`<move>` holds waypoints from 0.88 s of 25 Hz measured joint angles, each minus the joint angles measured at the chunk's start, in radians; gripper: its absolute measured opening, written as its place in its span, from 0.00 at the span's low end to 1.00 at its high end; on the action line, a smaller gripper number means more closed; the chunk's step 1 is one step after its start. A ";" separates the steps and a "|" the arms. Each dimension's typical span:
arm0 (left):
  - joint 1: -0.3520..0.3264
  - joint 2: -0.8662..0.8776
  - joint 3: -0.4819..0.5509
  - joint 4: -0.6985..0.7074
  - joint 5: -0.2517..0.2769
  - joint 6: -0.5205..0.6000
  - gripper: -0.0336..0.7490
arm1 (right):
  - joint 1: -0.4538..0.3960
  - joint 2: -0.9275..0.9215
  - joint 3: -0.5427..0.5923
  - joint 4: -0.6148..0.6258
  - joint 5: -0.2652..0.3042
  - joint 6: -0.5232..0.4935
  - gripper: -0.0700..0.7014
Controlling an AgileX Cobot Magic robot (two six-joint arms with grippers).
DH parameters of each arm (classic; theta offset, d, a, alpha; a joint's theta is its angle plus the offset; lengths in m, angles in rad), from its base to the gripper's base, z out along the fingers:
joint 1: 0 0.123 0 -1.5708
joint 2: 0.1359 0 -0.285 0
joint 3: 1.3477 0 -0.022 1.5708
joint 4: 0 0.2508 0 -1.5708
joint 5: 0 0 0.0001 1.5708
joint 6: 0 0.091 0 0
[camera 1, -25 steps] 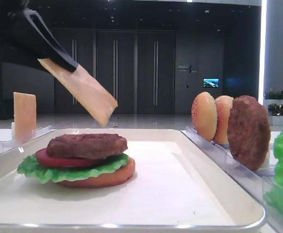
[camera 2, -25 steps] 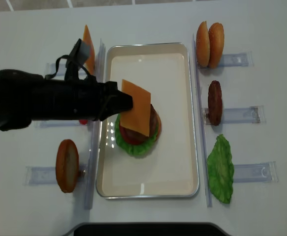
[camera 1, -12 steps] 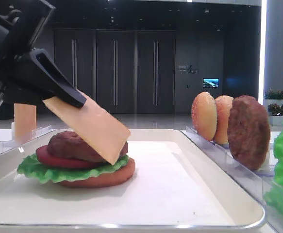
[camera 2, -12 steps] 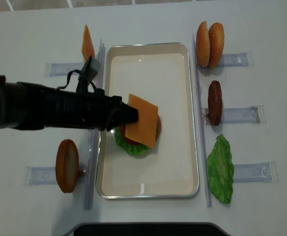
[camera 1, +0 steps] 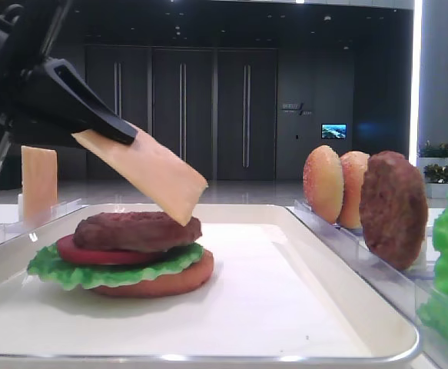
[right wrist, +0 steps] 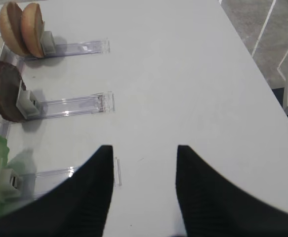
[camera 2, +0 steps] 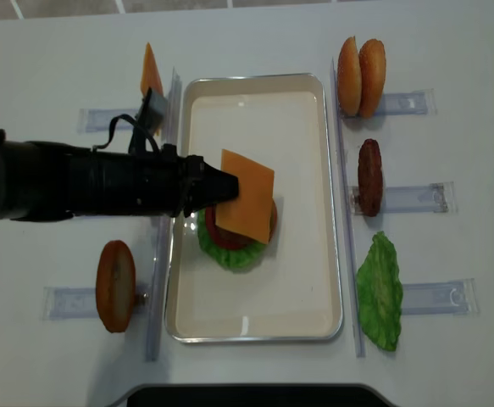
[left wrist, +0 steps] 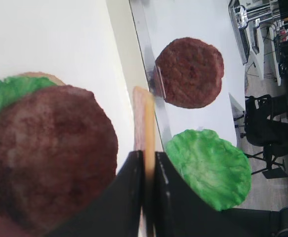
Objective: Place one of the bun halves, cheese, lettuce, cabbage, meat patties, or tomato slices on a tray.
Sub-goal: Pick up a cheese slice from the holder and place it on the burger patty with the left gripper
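Observation:
My left gripper (camera 2: pixel 221 188) is shut on a pale orange cheese slice (camera 2: pixel 247 197), gripped at its left edge. The cheese (camera 1: pixel 150 173) slopes down to the right over a stack on the cream tray (camera 2: pixel 263 110). The stack is a bun half (camera 1: pixel 162 283), lettuce (camera 1: pixel 108 270), a tomato slice (camera 1: pixel 85 252) and a meat patty (camera 1: pixel 135 229). The cheese's low corner reaches the patty's top right; contact cannot be told. In the left wrist view the cheese (left wrist: pixel 144 118) shows edge-on between the jaws. My right gripper (right wrist: pixel 144 148) stands open over bare table.
Clear racks flank the tray. On the right stand two bun halves (camera 2: pixel 361 66), a patty (camera 2: pixel 369 176) and a lettuce leaf (camera 2: pixel 380 288). On the left are a second cheese slice (camera 2: pixel 151 75) and a bun half (camera 2: pixel 115 286). My left arm crosses the left racks.
The left gripper came down with the cheese toward the stack, then rose a little in the last half second. The right gripper shows no earlier view.

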 joint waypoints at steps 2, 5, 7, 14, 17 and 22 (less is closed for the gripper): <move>0.027 0.000 0.000 0.006 0.018 0.001 0.07 | 0.000 0.000 0.000 0.000 0.000 0.000 0.47; 0.041 0.000 0.000 0.025 0.020 0.003 0.07 | 0.000 0.000 0.000 0.000 0.000 0.000 0.47; 0.041 0.000 0.000 0.037 0.023 0.008 0.07 | 0.000 0.000 0.000 0.000 0.000 0.000 0.47; 0.041 0.000 0.000 0.074 -0.004 0.013 0.07 | 0.000 0.000 0.000 0.000 0.000 0.000 0.47; 0.041 0.000 0.000 0.092 -0.027 0.004 0.07 | 0.000 0.000 0.000 0.000 0.000 0.000 0.47; 0.041 0.000 0.000 0.101 -0.052 -0.006 0.08 | 0.000 0.000 0.000 0.000 0.000 0.000 0.47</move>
